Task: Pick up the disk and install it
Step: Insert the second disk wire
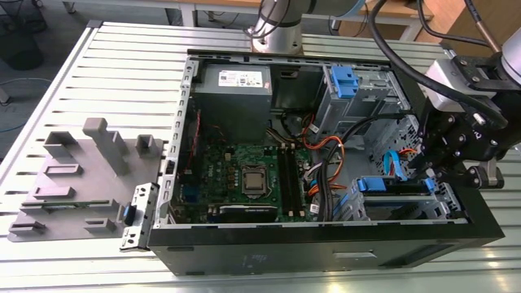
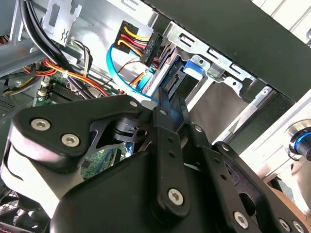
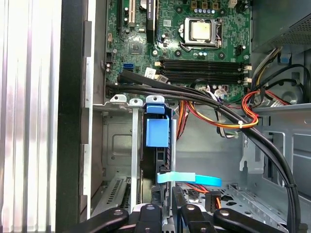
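The disk point(image 3: 158, 132) stands on edge in the drive cage point(image 3: 116, 145), in a corner of the open computer case point(image 1: 326, 256) lying on the desk point(image 1: 122, 73). The gripper point(image 2: 171, 104) is at the disk's rear edge, and its fingers look pinched shut on it. A flat blue cable point(image 3: 189, 179) crosses just beside them and could snag. A push off-line would likely tilt the disk and jam it in the cage.

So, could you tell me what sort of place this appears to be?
Probably a robotics lab or workshop bench: an open desktop computer case sits on a slatted metal table, a grey moulded fixture lies beside it, and the robot arm's base stands behind the case.
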You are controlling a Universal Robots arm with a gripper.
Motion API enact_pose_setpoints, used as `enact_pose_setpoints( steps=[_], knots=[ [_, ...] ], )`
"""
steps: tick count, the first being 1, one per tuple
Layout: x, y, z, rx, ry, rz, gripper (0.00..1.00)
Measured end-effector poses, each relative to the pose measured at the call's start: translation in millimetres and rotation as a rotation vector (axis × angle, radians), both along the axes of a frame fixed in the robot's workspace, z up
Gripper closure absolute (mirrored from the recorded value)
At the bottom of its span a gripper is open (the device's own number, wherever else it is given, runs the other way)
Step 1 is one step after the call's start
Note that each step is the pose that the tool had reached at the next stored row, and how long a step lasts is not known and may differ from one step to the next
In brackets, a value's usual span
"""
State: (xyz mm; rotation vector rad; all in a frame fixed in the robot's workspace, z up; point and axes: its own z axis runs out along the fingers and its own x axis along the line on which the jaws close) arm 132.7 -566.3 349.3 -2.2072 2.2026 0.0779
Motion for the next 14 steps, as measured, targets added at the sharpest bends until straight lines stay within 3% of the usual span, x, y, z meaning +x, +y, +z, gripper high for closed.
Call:
enact_pose_setpoints(
  steps=[10, 14],
  knots=[
    [0.0, 0.0, 0.9, -0.0001, 0.0, 0.0, 0.76],
    [0.0, 0.0, 5.1, 0.0, 0.0, 0.0, 0.76]
  ],
)
